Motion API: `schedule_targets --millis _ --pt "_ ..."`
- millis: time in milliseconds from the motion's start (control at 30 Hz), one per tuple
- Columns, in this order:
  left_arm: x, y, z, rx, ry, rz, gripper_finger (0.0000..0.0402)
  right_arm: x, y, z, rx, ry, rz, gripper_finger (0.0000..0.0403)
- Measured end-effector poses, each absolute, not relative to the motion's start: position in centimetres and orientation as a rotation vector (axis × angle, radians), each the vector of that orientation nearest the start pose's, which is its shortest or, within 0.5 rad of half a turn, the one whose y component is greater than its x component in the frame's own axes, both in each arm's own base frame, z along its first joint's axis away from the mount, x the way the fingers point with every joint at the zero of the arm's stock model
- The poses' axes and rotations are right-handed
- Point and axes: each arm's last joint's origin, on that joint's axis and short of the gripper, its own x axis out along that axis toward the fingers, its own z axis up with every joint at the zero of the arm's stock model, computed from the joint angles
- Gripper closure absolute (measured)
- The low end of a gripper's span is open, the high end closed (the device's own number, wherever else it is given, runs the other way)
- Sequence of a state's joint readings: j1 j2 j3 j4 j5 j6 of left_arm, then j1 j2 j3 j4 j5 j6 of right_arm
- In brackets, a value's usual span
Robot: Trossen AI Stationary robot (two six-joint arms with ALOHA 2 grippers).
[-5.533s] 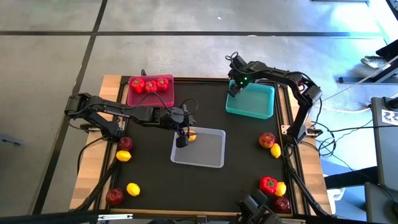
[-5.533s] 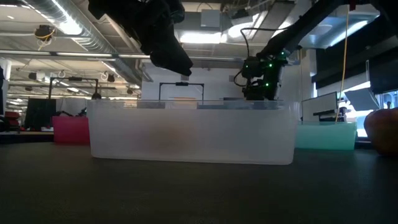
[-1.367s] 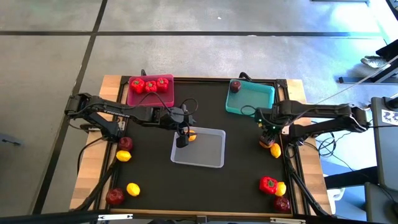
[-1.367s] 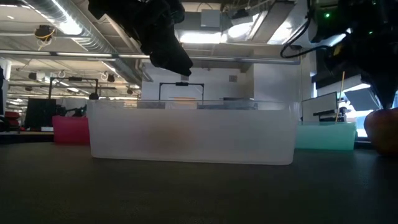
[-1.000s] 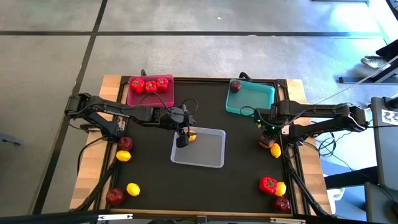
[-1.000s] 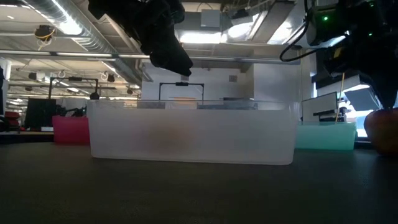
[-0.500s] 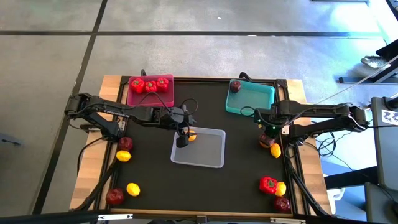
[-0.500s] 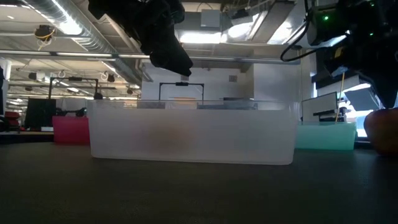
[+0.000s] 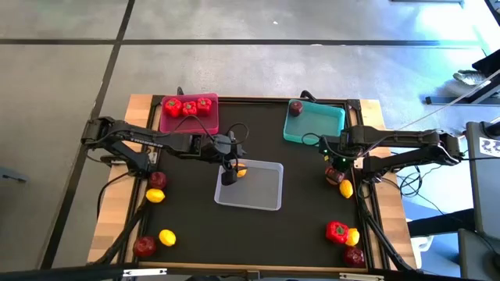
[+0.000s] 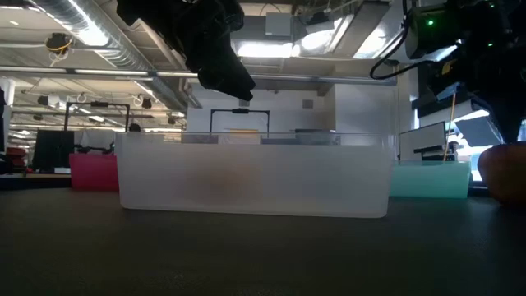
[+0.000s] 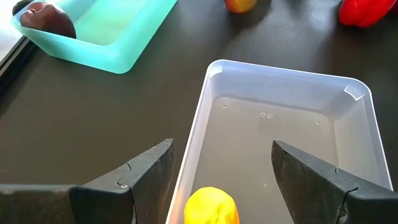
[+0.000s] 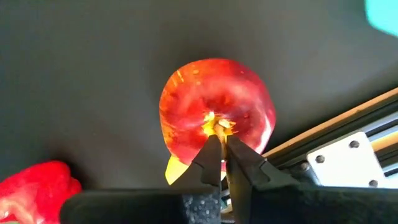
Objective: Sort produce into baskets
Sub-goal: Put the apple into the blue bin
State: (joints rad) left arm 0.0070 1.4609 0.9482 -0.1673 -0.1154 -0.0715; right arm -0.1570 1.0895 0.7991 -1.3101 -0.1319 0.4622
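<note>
Left of the clear tray (image 9: pixel 262 204), the pink tray (image 9: pixel 188 122) holds three peppers (image 9: pixel 189 107). The left gripper (image 9: pixel 228 176) hangs spread wide and empty over the clear tray's lemon (image 11: pixel 212 206). Right of it, the right gripper (image 12: pixel 221 154) is pinched closed on an apple's (image 12: pixel 217 121) stem, near the teal tray (image 9: pixel 315 125).

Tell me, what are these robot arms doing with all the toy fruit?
They are sorting it into baskets. The right gripper has pinched shut on the stem of a red apple lying on the table's right side. The left gripper hangs open over the clear basket, with a lemon lying in it below. Three red peppers sit in the pink basket, and one dark apple lies in the teal basket. More fruit waits on the table.
</note>
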Motion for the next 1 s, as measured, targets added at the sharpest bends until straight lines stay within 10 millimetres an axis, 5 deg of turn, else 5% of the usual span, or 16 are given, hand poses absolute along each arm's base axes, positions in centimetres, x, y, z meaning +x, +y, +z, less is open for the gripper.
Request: schedule_targets --millis 633,1000 --pt "30.9 0.5 23.7 -0.032 0.675 0.142 0.0139 16.6 -2.7 29.3 0.423 1.289 -0.408 0.0389" --pt "30.9 0.5 23.7 -0.032 0.675 0.142 0.0139 18.3 -3.9 30.5 0.261 1.083 -0.42 0.0388"
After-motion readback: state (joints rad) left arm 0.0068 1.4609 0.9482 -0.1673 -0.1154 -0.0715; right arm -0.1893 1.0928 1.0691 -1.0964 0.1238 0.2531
